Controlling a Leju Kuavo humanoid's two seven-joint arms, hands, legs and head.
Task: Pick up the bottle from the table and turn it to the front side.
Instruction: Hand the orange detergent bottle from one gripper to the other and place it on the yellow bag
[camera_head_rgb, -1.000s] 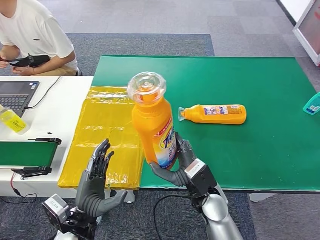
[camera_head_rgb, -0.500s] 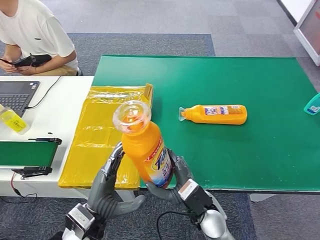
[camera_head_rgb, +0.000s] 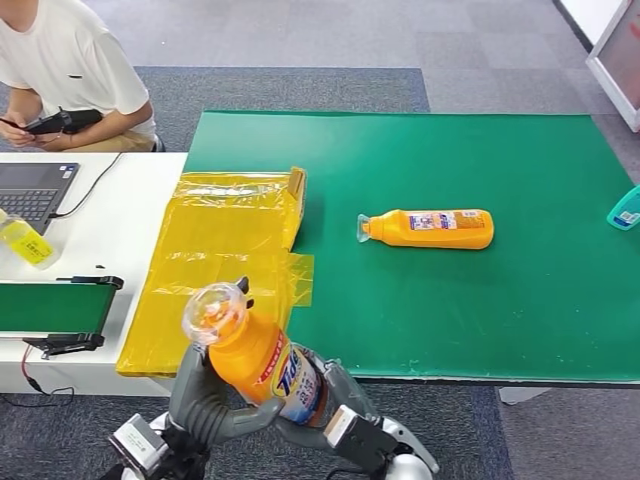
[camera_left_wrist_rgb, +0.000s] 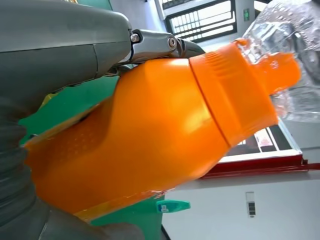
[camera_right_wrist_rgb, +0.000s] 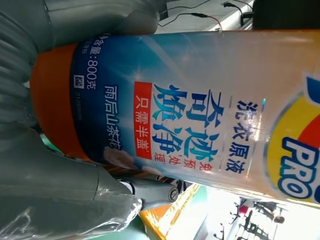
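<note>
The orange bottle (camera_head_rgb: 260, 360) with a clear cap is tilted leftward, label up, off the table.

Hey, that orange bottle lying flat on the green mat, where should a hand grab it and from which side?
Probably around the wide body of the lying bottle, coming down from above with fingers across its near and far long sides. It lies flat, its cap pointing toward the yellow bag, and the body is broader than the tapering neck, with bare green mat all round.

A green table (camera_head_rgb: 483, 170) stood on grey carpet tiles (camera_head_rgb: 302, 35), a darker blue-grey strip (camera_head_rgb: 287, 90) along its far edge. Beside it sat a white desk (camera_head_rgb: 128, 215), where a person (camera_head_rgb: 68, 70) sat at a laptop (camera_head_rgb: 30, 190). Lighting was bright and even.
</note>
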